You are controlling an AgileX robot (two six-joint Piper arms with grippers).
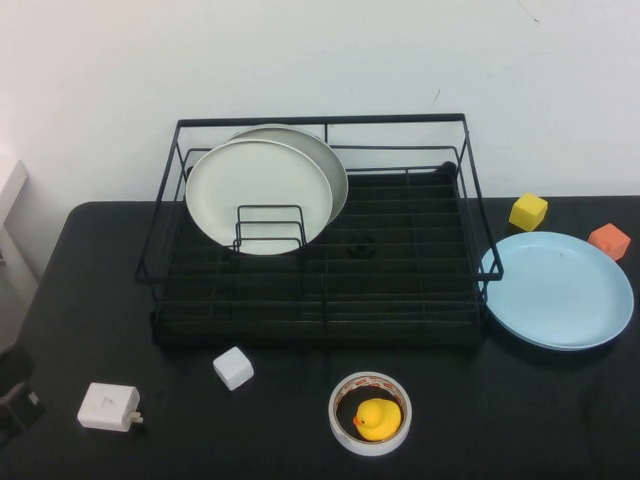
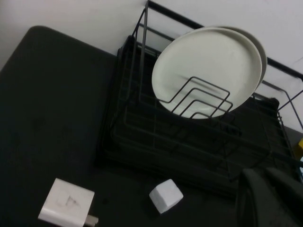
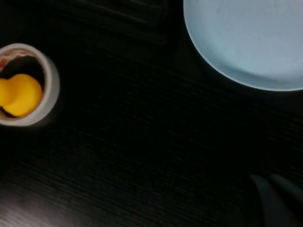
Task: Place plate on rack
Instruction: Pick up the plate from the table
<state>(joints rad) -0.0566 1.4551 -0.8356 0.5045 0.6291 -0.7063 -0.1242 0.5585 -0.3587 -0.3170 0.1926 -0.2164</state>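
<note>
A light-blue plate (image 1: 558,289) lies flat on the black bench (image 1: 520,420), just right of the black wire dish rack (image 1: 320,225), its left edge touching or almost touching the rack's right railing; no part of it is lifted, so the task looks not yet begun. Inside the rack, a cream-white plate (image 1: 258,195) stands upright against the small wire divider (image 1: 270,228), with a grey-rimmed plate (image 1: 322,160) behind it; the rack's right half is free. The left claw (image 2: 267,198) is closed on nothing, near the bench's left edge, by the white charger (image 1: 108,407) and a white cube (image 1: 233,368). The right claw (image 3: 277,201) is also closed and holds nothing, above the bench near the plate. A rubber duck (image 1: 377,417) sits inside a tape roll (image 1: 370,413) in front. Gripping, lifting and racking the plate all remain.
</note>
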